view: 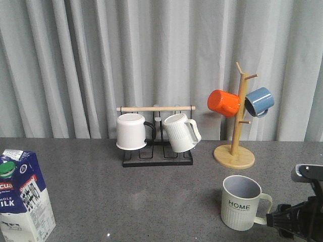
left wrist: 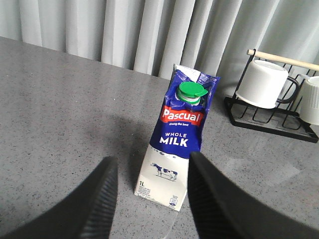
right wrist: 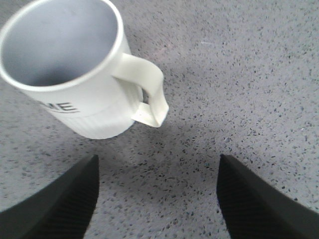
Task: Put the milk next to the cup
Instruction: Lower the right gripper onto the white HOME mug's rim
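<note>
At the table's near left corner stands the milk (view: 22, 196), upright, cut off by the front view's left and bottom edges. Well apart from it, at near right, sits the cup (view: 242, 202), upright, "HOME" lettering facing the camera, handle pointing right.

Left wrist view shows the carton whole: green cap (left wrist: 192, 91), red brand band, "WHOLE MILK", a cow print near the base. Left gripper (left wrist: 149, 184) is partly open with its fingers either side of the carton's lower part, not touching it, holding nothing. The left arm does not show in the front view.

Right wrist view shows the cup's greyish inside and cream handle (right wrist: 147, 92) from above; only "ME" of the lettering shows there. Right gripper (right wrist: 157, 191) is wide open, empty, over bare table (right wrist: 259, 74) just beside the handle. Front view catches only part of the right arm (view: 303, 214) at the bottom right edge, next to the cup.

Count: one carton, five mugs in all.
- one HOME cup on the table
- two white mugs on the black rack (view: 157, 157) at centre back: a plain one (view: 131, 131) with a black handle, a ribbed one (view: 180, 132)
- two on the wooden mug tree (view: 235, 136) at right back: orange (view: 223, 103) and blue (view: 259, 101)

Grey curtain (view: 101, 60) behind everything.
</note>
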{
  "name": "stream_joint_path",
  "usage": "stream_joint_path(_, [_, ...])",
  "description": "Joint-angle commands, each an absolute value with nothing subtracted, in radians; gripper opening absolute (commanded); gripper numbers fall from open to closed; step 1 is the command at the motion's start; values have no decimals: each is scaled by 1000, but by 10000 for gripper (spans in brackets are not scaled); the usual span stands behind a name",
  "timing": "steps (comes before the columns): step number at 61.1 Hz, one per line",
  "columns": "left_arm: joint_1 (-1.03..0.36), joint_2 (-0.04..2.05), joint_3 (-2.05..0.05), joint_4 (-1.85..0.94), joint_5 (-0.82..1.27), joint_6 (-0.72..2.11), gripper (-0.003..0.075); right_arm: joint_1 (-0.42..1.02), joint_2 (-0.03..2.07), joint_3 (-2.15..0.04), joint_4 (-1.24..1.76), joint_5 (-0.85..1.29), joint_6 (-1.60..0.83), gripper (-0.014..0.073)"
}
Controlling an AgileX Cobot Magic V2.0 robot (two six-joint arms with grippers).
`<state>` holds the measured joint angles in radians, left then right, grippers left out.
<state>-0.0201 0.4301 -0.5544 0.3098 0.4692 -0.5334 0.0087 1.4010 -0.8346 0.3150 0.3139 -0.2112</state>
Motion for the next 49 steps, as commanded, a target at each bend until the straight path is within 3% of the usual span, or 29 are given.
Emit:
stream_joint_path(1, [-22, 444, -588, 315, 406, -534, 328, 4, 1407, -859, 322, 235, -233, 486])
stream_joint_path(49, [-22, 444, -588, 315, 410, -534, 328, 96, 1511, -862, 378, 117, -297, 473])
